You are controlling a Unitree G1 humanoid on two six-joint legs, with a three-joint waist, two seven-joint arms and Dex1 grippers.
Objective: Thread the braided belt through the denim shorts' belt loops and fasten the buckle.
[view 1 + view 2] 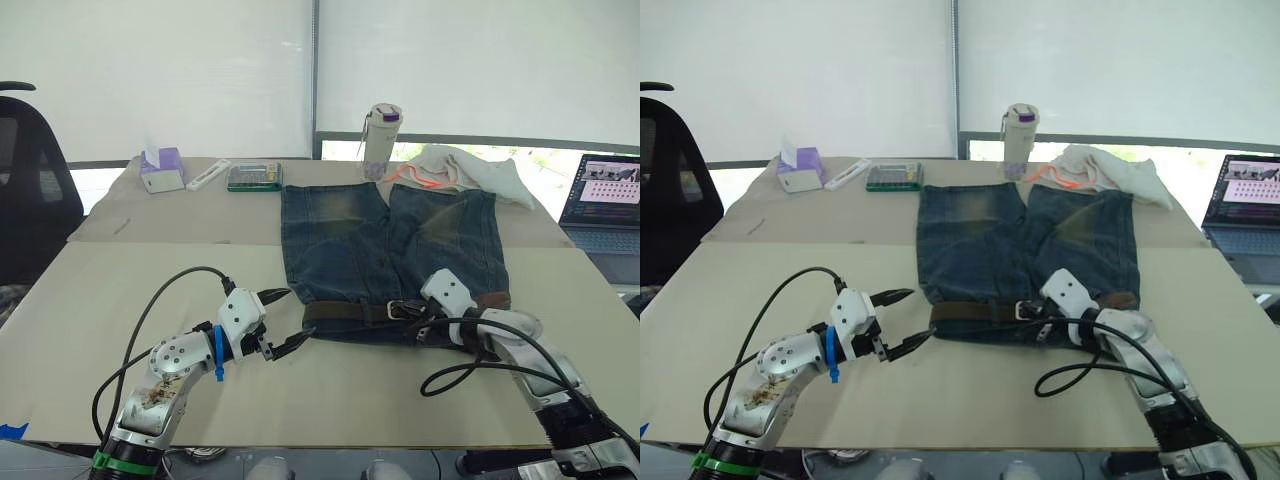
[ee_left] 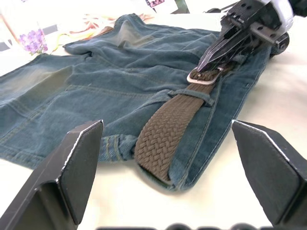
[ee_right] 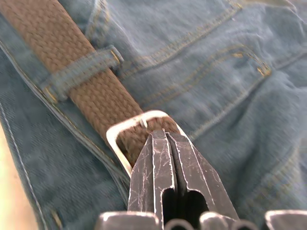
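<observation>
One pair of denim shorts (image 1: 390, 255) lay flat on the beige tabletop (image 1: 120, 300), faded blue with yellowish patches and tan stitching. One braided belt (image 2: 168, 127), a brown woven strap, ran along the waistband under a denim belt loop (image 3: 79, 72), ending in one silver rectangular buckle (image 3: 136, 134). The right gripper (image 3: 165, 143) had its jaws clenched, tips pressed against the strap at the buckle. The left gripper (image 1: 285, 320) hovered just beside the waistband's left edge, jaws released. Behind stood a bottle (image 1: 381, 140), tissue box (image 1: 161, 170), calculator (image 1: 254, 177), white cloth (image 1: 470, 170) and laptop (image 1: 605, 205).
</observation>
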